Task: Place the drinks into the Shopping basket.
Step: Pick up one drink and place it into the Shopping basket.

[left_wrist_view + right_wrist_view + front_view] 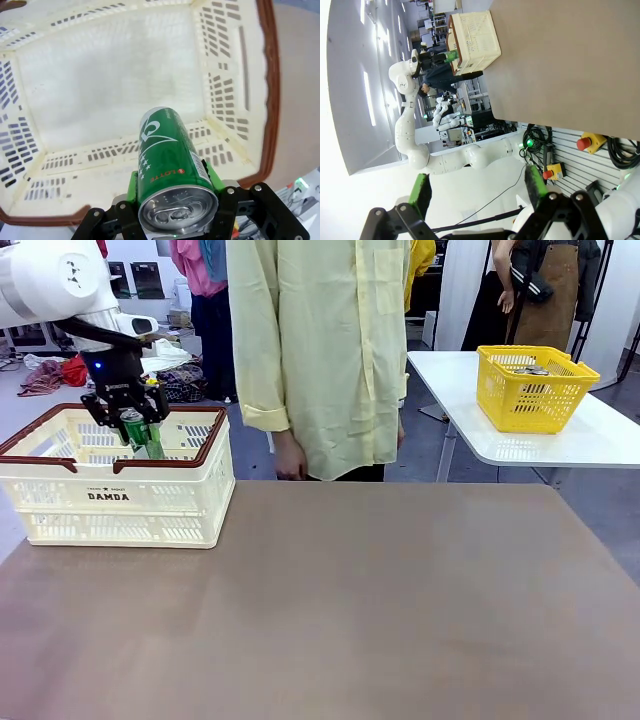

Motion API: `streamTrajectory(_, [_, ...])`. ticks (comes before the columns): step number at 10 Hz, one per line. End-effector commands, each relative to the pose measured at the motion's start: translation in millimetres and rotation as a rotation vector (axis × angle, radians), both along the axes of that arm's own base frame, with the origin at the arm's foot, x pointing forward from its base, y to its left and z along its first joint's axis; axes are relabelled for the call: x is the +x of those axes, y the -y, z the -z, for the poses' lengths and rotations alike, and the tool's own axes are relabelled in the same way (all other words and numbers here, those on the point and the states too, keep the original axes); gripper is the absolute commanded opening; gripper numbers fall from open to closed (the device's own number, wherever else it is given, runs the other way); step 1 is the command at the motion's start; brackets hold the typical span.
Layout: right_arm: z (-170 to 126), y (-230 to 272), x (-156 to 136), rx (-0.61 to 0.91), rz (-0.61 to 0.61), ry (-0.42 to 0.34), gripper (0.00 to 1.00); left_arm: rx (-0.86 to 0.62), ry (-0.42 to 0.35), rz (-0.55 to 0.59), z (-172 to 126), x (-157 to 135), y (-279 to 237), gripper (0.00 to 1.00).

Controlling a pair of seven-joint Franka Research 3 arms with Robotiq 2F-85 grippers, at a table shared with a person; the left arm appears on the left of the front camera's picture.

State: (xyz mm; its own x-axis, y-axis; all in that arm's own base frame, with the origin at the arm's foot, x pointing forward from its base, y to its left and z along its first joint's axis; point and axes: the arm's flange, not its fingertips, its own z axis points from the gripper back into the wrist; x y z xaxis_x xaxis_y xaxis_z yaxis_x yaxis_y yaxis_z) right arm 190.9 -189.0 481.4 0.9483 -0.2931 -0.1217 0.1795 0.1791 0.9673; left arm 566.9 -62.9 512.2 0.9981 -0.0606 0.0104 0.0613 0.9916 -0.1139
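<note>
My left gripper (pixel 139 423) is shut on a dark green drink can (pixel 134 429) and holds it partway through the open top of the cream-white Shopping basket (pixel 120 502), which stands at the table's far left. In the left wrist view the can (pixel 167 160) lies between the green pads of the left gripper (pixel 172 186), silver top toward the camera, over the basket's bare floor (pixel 100 80). My right gripper (pixel 477 192) is open with nothing between its fingers, well off the table. From there the basket (pixel 475 32) shows far away.
A person in a pale yellow shirt (pixel 320 350) stands at the far edge of the brown table (pixel 350 600), one hand hanging by the edge. A small yellow basket (pixel 535 388) rests on a white side table at the back right.
</note>
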Motion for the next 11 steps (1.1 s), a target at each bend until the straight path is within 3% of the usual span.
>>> streamTrajectory(1, [-4, 0, 0, 0.011, 0.002, 0.009, 1.00, 0.059, -0.008, 0.050, 31, 41, -9, 0.00])
streamTrajectory(7, [-4, 0, 0, 0.011, 0.002, 0.009, 1.00, 0.099, -0.118, 0.057, 84, 57, -18, 0.00])
streamTrajectory(9, [-4, 0, 0, 0.011, 0.002, 0.009, 1.00, 0.073, -0.095, 0.058, 87, 58, -19, 0.00])
streamTrajectory(10, [-4, 0, 0, 0.011, 0.002, 0.009, 1.00, 0.057, -0.077, 0.064, 85, 57, -20, 0.35])
streamTrajectory(11, [-4, 0, 0, 0.011, 0.002, 0.009, 1.00, 0.047, -0.072, 0.067, 84, 56, -20, 0.91])
